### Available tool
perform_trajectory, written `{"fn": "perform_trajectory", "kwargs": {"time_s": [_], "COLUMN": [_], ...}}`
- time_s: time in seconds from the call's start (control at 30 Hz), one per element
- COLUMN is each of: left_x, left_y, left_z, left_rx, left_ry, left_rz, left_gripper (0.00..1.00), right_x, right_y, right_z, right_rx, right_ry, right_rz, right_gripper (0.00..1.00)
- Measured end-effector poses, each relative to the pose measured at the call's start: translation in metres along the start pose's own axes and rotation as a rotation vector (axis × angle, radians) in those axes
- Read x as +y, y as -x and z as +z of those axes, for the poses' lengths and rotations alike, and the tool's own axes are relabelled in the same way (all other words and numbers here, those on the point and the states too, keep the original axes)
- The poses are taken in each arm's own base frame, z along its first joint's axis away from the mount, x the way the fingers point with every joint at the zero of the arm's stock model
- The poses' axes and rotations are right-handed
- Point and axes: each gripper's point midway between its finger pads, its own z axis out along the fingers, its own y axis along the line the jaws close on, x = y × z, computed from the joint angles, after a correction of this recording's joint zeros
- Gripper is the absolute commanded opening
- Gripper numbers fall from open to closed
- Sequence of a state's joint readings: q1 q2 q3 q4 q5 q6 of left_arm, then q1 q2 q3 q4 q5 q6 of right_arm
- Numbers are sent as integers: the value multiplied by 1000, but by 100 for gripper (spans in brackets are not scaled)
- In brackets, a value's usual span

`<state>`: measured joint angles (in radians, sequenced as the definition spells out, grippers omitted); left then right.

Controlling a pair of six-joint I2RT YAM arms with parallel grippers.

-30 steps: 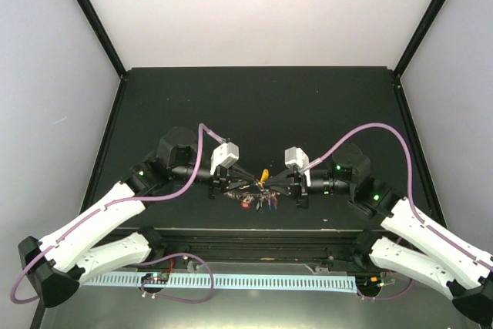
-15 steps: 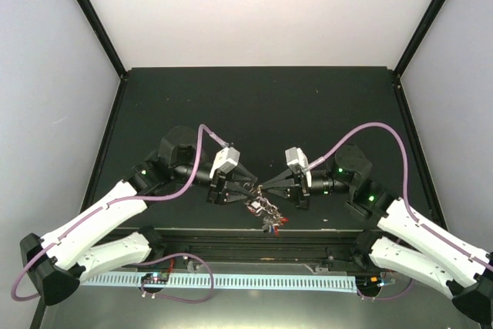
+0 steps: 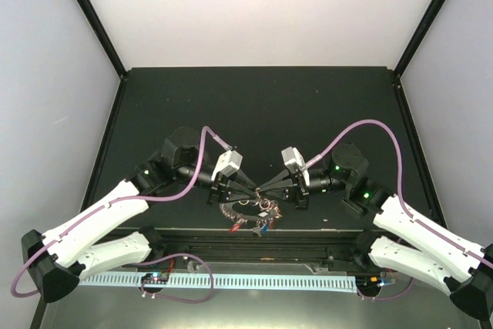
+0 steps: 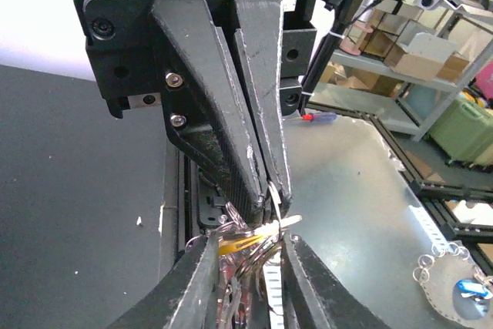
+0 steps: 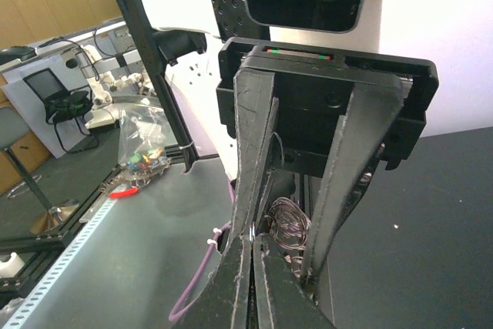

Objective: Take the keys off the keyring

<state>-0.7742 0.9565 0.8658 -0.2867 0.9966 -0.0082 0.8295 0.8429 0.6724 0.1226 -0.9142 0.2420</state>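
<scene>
The keys [image 3: 250,219] hang as a spiky bunch with red and blue heads under the two grippers, above the table's front edge. My left gripper [image 3: 248,190] and right gripper [image 3: 263,188] meet tip to tip over them. In the left wrist view my left gripper [image 4: 250,256] is partly closed around the keyring [image 4: 260,252] and an orange key [image 4: 235,246]. The right gripper [image 4: 273,190] faces it, pinching a thin silvery wire loop. In the right wrist view my right gripper [image 5: 250,256] is shut tight, and the coiled keyring [image 5: 289,225] sits between the left gripper's fingers [image 5: 350,159].
The dark table [image 3: 254,105] has black posts at its back corners and grey walls round it. A slotted rail [image 3: 254,279] runs along the front. Beyond the table lie a bag of coloured pieces [image 5: 139,163] and a loose ring bunch [image 4: 454,283].
Both grippers have stayed in much the same place, still tip to tip. The orange key no longer stands up between them. The bunch has swung left and spread.
</scene>
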Motion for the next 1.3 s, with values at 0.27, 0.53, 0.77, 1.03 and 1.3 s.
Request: {"fn": "perform_trajectory", "kwargs": {"time_s": [0.27,0.53,0.77,1.03,1.3], "left_x": [-4,2,8,9,12], "left_y": [-1,-1,-3,-5,-8], "left_z": [0,0,2,2,2], "left_rx": [2,3,12,19,26], "left_ry": [-14,26,44,49,62], "left_rz": [8,9,0,-9,-20], "left_gripper": [15,31,14,10,11], "right_x": [0,-3,-7,-9,-12], "right_y": [1,2,2,3,-1], "right_z": [1,0,-1,-1,-2], "right_rx": [-2,-8,-12,-16,-1], "right_ry": [5,-17,-44,-64,-78], "right_rz": [1,-2,-3,-20,-35], "right_gripper": [1,1,1,1,1]}}
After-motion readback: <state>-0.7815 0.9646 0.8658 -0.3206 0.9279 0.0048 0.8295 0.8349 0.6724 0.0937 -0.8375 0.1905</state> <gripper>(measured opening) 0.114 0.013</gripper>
